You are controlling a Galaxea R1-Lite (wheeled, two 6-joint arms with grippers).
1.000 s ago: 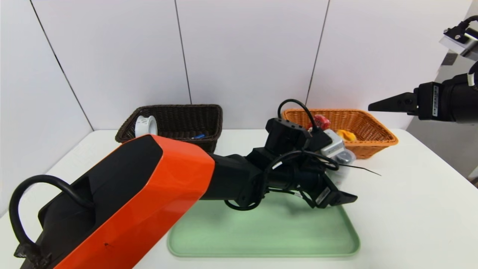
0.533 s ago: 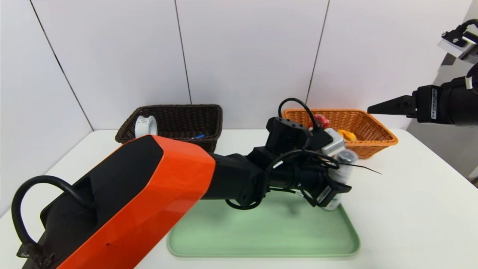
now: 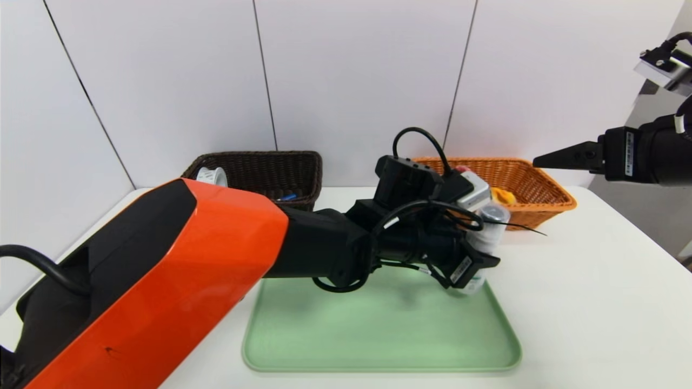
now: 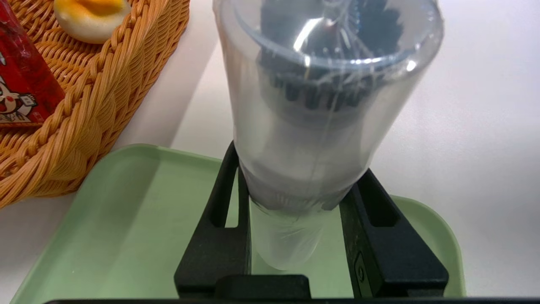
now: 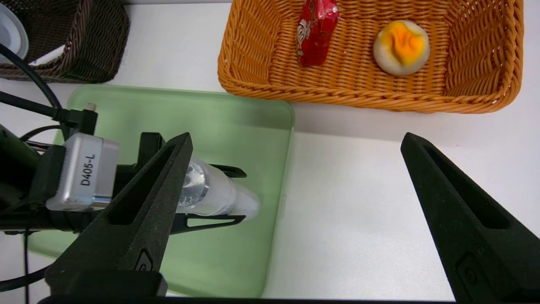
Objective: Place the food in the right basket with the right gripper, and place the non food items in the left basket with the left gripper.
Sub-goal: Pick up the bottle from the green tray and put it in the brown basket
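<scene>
My left gripper (image 3: 476,268) is shut on the white bottle (image 3: 490,233) with the clear grey cap, holding it tilted a little above the right end of the green tray (image 3: 378,335). Both fingers press the bottle (image 4: 325,126) just under its cap. The red drink carton (image 5: 314,25) and the orange-topped bun (image 5: 400,42) lie in the orange right basket (image 3: 546,189). The dark left basket (image 3: 259,167) holds the white roll (image 3: 211,175) and the blue-capped marker (image 3: 289,197). My right gripper (image 5: 295,137) hangs open and empty, high at the right.
The green tray lies on the white table in front of both baskets, with nothing resting on it. White wall panels close off the back. My left arm's orange segment (image 3: 178,281) crosses the left foreground.
My left gripper has shut on the bottle and raised it off the tray, drifting slightly up and left. The right gripper has stayed almost still, open.
</scene>
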